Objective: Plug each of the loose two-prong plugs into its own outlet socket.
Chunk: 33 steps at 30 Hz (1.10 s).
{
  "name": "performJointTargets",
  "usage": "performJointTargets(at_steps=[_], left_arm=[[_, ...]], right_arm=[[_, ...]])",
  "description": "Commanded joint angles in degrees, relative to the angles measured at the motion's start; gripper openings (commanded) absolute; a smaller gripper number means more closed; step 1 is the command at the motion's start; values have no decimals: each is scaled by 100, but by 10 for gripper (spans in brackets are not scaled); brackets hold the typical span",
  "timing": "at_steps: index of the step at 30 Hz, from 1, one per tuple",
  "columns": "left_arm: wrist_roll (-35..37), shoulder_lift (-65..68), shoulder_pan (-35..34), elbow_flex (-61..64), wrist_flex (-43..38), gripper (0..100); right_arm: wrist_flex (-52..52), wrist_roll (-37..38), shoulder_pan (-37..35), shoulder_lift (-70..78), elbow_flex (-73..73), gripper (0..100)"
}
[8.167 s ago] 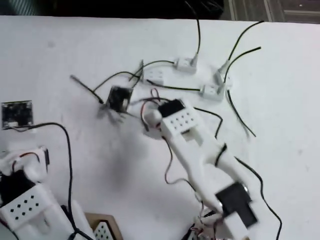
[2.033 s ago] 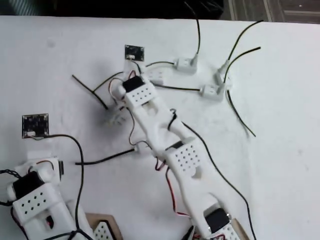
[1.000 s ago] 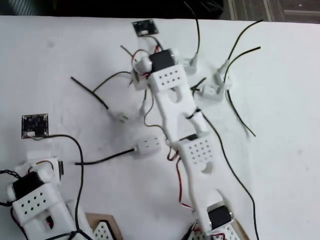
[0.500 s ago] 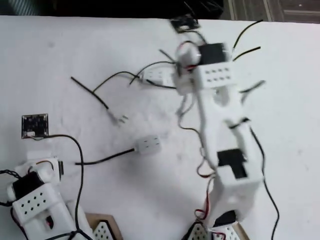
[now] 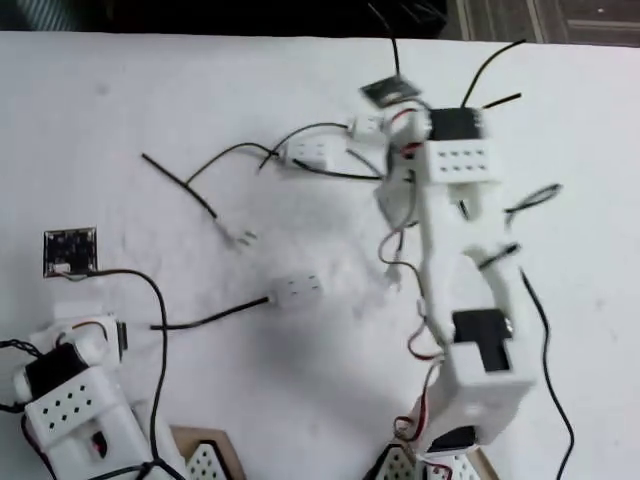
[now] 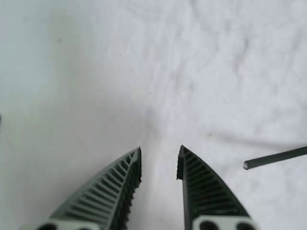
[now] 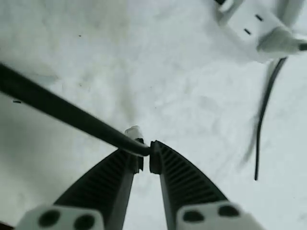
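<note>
My right gripper (image 7: 146, 154) is shut on a black cord (image 7: 57, 109) that ends in a small white piece (image 7: 133, 130) just past the fingertips. In the high view this arm's wrist (image 5: 458, 158) is at the back right of the table, among the cords. A white socket (image 7: 247, 29) lies close ahead of it. Another white socket (image 5: 298, 288) lies mid-table on its black cord, and one more (image 5: 310, 150) sits farther back. A loose two-prong plug (image 5: 240, 237) lies left of centre. My left gripper (image 6: 159, 160) is open over bare tabletop at the front left.
Several black cords (image 5: 225, 152) trail across the back of the white table (image 5: 560, 300). A cut cord end (image 6: 273, 158) lies beside my left gripper. The left arm's body (image 5: 65, 405) fills the front left corner, with its own cable (image 5: 150, 290) looping above it.
The right arm has swung from the middle back to the back right, dragging cords with it. A white socket it brought now lies mid-table. The left arm has moved a little to the right.
</note>
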Motion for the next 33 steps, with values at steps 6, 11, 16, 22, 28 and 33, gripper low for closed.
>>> performJointTargets(at_steps=[6,11,16,22,28,33], left_arm=[[9,-75,75,-26,-97,142],[9,-75,75,-26,-97,142],[9,-75,75,-26,-97,142],[9,-75,75,-26,-97,142],[9,-75,84,-26,-97,142],[9,-75,84,-26,-97,142]], right_arm=[[-259,-475,-936,866,-826,223],[207,-527,-1024,725,-1248,230],[207,-440,-585,629,-985,230],[92,404,-242,708,141,230],[-576,782,-66,927,703,230],[-769,721,-259,1314,721,230]])
